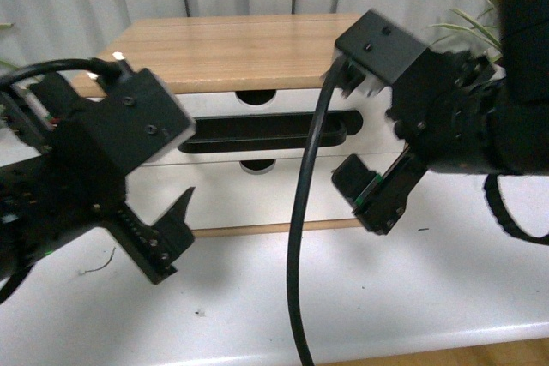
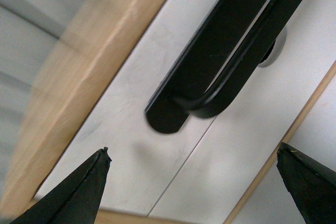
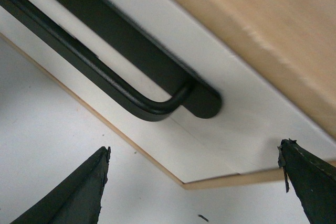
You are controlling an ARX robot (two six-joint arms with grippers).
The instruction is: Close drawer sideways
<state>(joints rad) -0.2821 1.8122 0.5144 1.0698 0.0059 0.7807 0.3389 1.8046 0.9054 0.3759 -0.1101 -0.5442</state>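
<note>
Spread and empty, the black left claw [image 2: 192, 149] and right claw [image 3: 195, 146] face opposite ends of the long black bar handle [image 1: 257, 132] on the white-fronted drawer [image 1: 214, 110], touching neither.

The drawer [image 1: 296, 102] front is seen to be smooth, matt white, its bar handle [image 1: 266, 133] black with a satin sheen. The cabinet top [image 1: 232, 49] is finished in light grained wood. The white worktop [image 1: 412, 297] is smooth, faintly glossy. The cable [image 1: 298, 246] is sheathed in shiny black.
</note>
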